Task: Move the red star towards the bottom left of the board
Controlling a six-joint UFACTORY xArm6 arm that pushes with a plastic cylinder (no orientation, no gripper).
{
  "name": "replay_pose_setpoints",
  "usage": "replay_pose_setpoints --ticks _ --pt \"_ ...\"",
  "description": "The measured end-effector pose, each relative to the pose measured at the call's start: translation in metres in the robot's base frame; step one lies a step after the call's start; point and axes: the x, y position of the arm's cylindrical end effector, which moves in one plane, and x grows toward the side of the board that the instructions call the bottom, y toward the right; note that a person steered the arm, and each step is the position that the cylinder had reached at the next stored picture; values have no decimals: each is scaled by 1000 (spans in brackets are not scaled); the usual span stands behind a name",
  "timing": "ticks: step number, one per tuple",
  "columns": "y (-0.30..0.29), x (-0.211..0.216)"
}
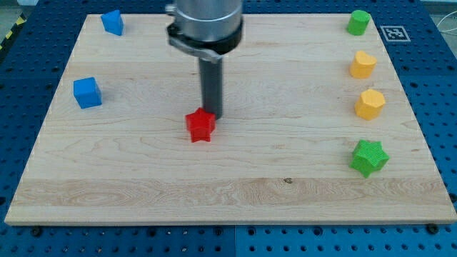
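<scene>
The arm carries no pincer, so there is nothing to open or close: it ends in a dark rod whose tip (213, 116) rests on the board right at the upper right edge of the red star (201, 126), touching it or very nearly so. The red star lies a little left of the board's middle, well apart from every other block.

The wooden board (143, 193) lies open toward the view's bottom left. The likely trouble is the contact itself: the tip meets a pointed, uneven edge off-centre, so a push may spin the star or let it slip past the rod instead of sliding diagonally. A push aimed too far left could drift it toward the blue cube (87, 93) rather than the corner.
</scene>
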Motion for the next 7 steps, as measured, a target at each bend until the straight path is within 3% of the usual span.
replay_pose_setpoints --ticks 1,4,7 --pt "-37 6" --pt "15 24" --pt "-16 66"
